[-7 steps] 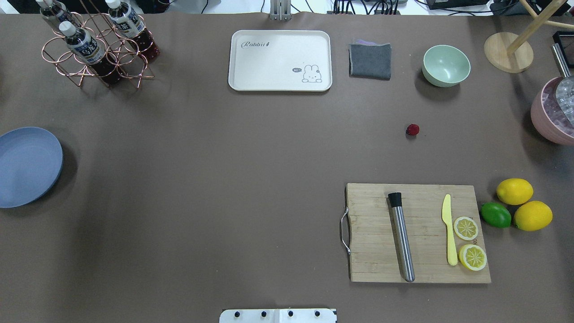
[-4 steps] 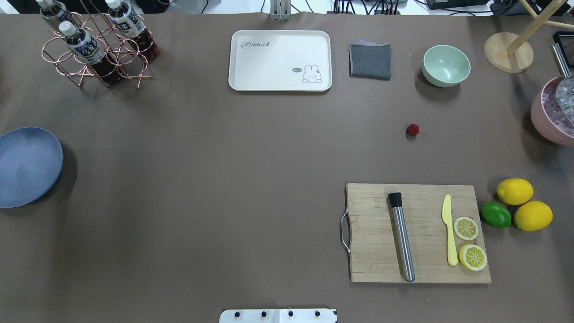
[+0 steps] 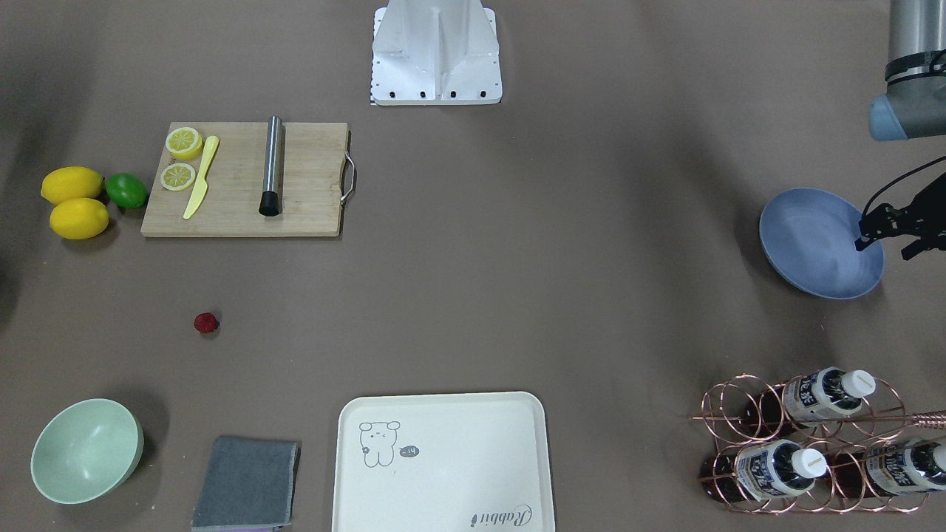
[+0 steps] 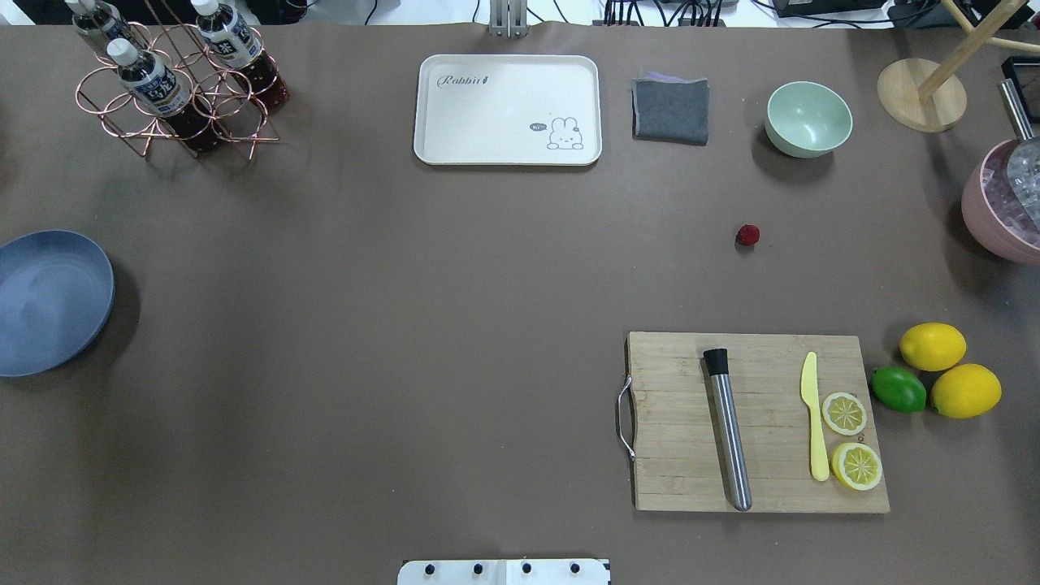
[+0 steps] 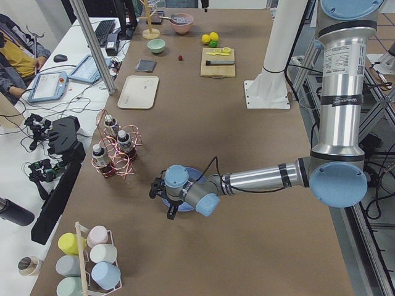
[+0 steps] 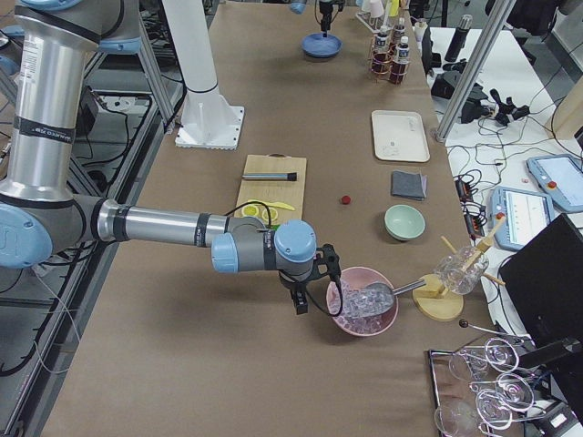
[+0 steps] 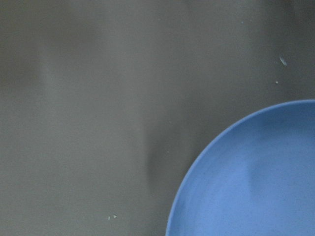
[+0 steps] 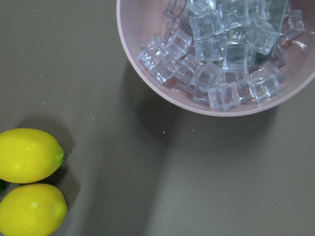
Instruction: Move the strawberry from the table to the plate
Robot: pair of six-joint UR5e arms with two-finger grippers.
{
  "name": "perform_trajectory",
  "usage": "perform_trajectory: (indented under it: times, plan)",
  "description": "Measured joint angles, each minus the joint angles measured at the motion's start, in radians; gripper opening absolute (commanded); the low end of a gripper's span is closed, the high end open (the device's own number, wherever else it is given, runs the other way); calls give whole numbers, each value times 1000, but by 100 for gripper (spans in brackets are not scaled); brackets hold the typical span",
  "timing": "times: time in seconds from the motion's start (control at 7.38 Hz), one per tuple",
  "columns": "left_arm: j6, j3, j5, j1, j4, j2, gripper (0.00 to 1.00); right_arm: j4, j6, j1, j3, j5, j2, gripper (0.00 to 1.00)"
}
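The strawberry (image 4: 747, 235) is a tiny dark-red berry lying alone on the brown table (image 4: 406, 284), right of centre between the green bowl and the cutting board; it also shows in the front view (image 3: 205, 322). The blue plate (image 4: 49, 301) sits empty at the far left edge. My left gripper (image 3: 885, 247) hovers over the plate's outer side, its black fingers apart and holding nothing. The left wrist view shows only the plate's rim (image 7: 197, 167). My right gripper (image 6: 314, 278) hangs beside the pink ice bowl, far from the berry; it is wide open.
A wooden cutting board (image 4: 756, 422) carries a steel muddler, a yellow knife and lemon slices. Lemons and a lime (image 4: 934, 374) lie right of it. At the back stand a green bowl (image 4: 808, 119), grey cloth (image 4: 670, 110), cream tray (image 4: 508, 110) and bottle rack (image 4: 175, 81). A pink ice bowl (image 4: 1003, 203) sits far right.
A shadow has spread over the blue plate, darkening it. The strawberry and everything else on the table have stayed put.
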Motion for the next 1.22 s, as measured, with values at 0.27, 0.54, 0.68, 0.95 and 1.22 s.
perform_trajectory:
  times: [0.27,0.54,0.68,0.95,1.22]
  plan:
    - [-2,17,-4,5,-14,2,22,0,1,-1,5,4,0,100]
    - [-2,25,-6,6,-16,3,0,0,2,-2,11,4,1,99]
    - [-3,25,-6,6,-14,4,0,0,4,-3,13,3,4,99]
    - [-5,18,-26,6,-8,0,0,0,25,-7,19,3,18,99]
    - [-63,-12,-125,2,19,-25,0,0,59,-15,25,5,40,99]
